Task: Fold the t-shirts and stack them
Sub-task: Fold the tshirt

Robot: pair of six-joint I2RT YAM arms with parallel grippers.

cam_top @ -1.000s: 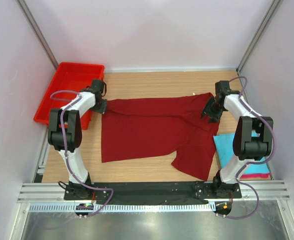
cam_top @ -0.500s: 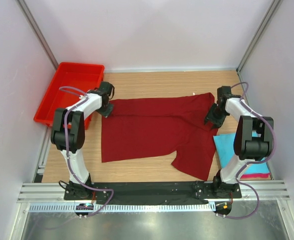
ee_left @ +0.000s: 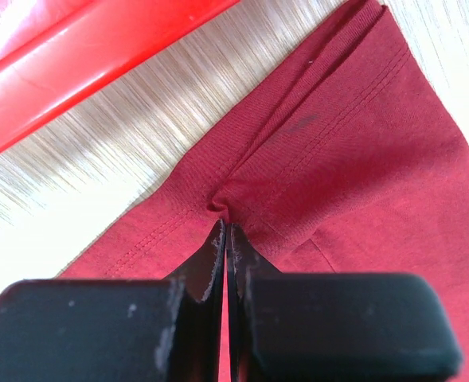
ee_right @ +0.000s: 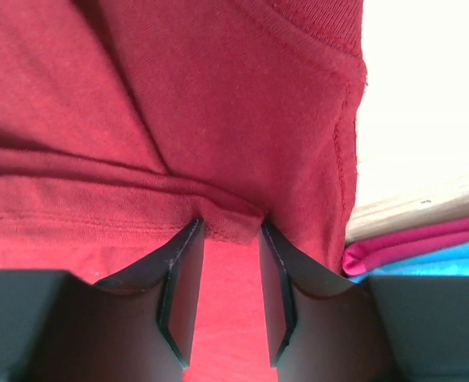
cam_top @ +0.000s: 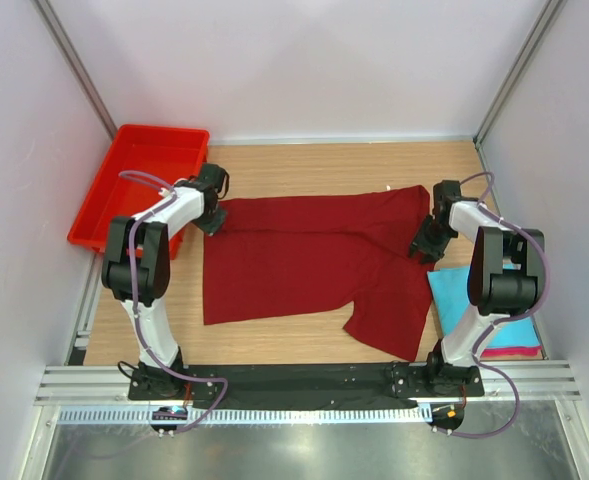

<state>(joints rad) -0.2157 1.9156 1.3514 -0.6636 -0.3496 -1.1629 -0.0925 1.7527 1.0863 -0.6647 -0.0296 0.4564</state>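
The dark maroon t-shirt lies spread with its far side folded over on the wooden table, one part trailing toward the near right. My left gripper is at its far left corner; in the left wrist view the gripper is shut, pinching a pucker of the maroon cloth. My right gripper is at the shirt's right edge; in the right wrist view its jaws stand apart with a fold of maroon cloth between them. The folded turquoise t-shirt lies on the folded pink one at the near right.
The bright red plastic tray stands at the far left, close beside my left gripper, and its rim shows in the left wrist view. The pink and turquoise folded edges lie just right of my right gripper. Walls enclose the table.
My left gripper has moved only slightly at the shirt's far left corner. My right gripper has moved nearer along the shirt's right edge, toward the folded stack.
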